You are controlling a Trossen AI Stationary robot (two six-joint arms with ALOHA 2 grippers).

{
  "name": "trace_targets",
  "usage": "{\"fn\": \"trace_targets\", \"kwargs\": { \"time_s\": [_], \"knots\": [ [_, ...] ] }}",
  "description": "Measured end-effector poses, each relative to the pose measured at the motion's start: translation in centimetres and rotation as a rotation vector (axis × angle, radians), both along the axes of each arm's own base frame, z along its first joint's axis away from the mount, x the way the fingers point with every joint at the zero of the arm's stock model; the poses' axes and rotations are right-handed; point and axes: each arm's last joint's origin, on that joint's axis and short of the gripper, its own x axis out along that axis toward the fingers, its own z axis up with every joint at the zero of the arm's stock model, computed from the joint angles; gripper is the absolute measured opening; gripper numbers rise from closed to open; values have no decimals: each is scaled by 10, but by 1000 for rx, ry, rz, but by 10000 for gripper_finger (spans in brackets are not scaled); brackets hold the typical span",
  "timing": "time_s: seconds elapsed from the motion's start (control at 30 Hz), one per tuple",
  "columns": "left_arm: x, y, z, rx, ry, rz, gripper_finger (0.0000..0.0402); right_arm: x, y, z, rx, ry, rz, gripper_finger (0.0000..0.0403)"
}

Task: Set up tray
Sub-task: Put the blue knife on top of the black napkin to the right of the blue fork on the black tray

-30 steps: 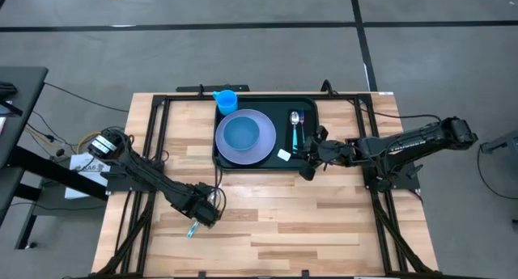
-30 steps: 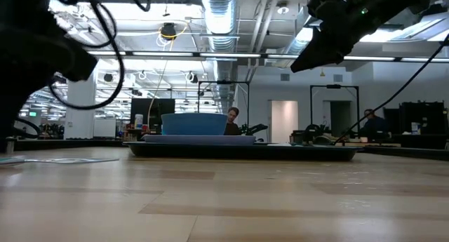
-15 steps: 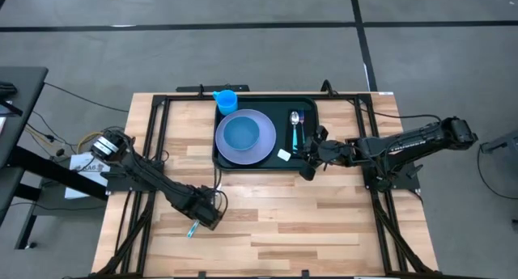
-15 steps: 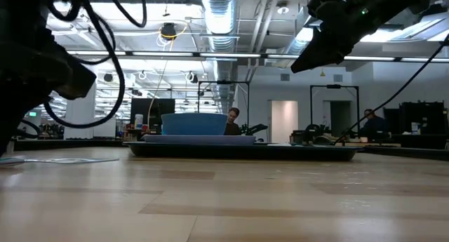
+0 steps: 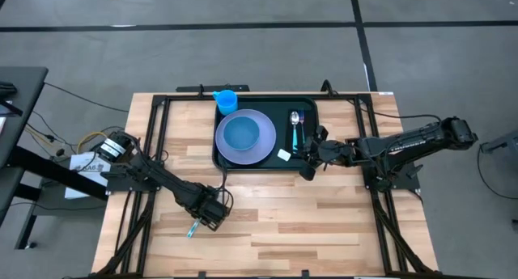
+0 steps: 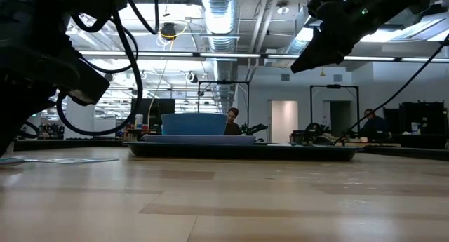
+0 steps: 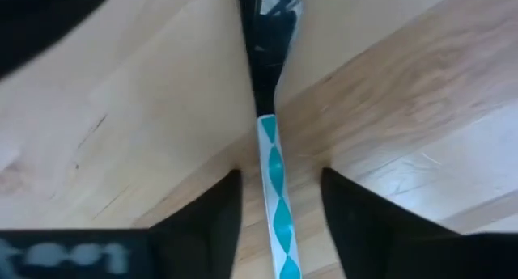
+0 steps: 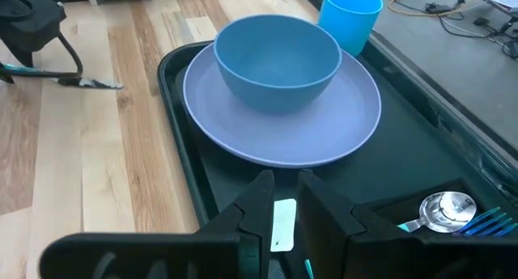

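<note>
The dark tray (image 5: 307,107) lies at the table's far middle. It carries a lilac plate (image 5: 265,150), a blue bowl (image 5: 241,133), a blue cup (image 5: 227,99) and a teal-handled spoon (image 5: 295,119). A utensil with a teal-and-white handle (image 7: 273,178) lies flat on the wood near the table's left near part (image 5: 193,229), its head in shadow. My left gripper (image 5: 209,217) (image 7: 281,175) is open low over it, one finger on each side of the handle, with bare wood showing between. My right gripper (image 5: 307,156) (image 8: 285,200) hovers over the tray's right near corner, fingers a narrow gap apart.
A small white piece (image 8: 282,222) lies on the tray floor beyond my right fingers. Black frame bars run along the table's left and right sides (image 5: 154,141). Bare wood spreads across the near half of the table (image 5: 299,222). People show in the room far behind (image 6: 231,119).
My left gripper has moved a little toward the table's right and near edge and come lower over the teal-handled utensil. The utensil has stayed where it was.
</note>
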Motion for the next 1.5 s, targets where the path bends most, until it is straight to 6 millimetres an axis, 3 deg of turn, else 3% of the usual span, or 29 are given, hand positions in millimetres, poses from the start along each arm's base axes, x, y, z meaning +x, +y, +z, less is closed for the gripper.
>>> {"fn": "trace_targets", "kwargs": {
  "time_s": [0.27, 0.47, 0.63, 0.87, 1.1, 1.5],
  "knots": [
    [2, 1, 0, 4, -23, -18, 16, 0, 0, 0, 0, 3, 0, 52],
    [3, -3, 3, 20, -29, -12, 19, 0, 0, 0, 0, 3, 0, 52],
    [12, -7, 17, 87, -58, -45, 7, 0, 0, 0, -1, 3, 0, 52],
    [36, -6, 54, 145, -158, -118, 16, 1, 0, 2, 1, -20, 1, 52],
    [62, 0, 105, 325, -324, -243, 13, 4, 8, 7, -31, -67, 57, 52],
    [113, 12, 199, 510, -783, -640, 13, 5, 57, 33, -264, -286, 373, 52]
  ]
}}
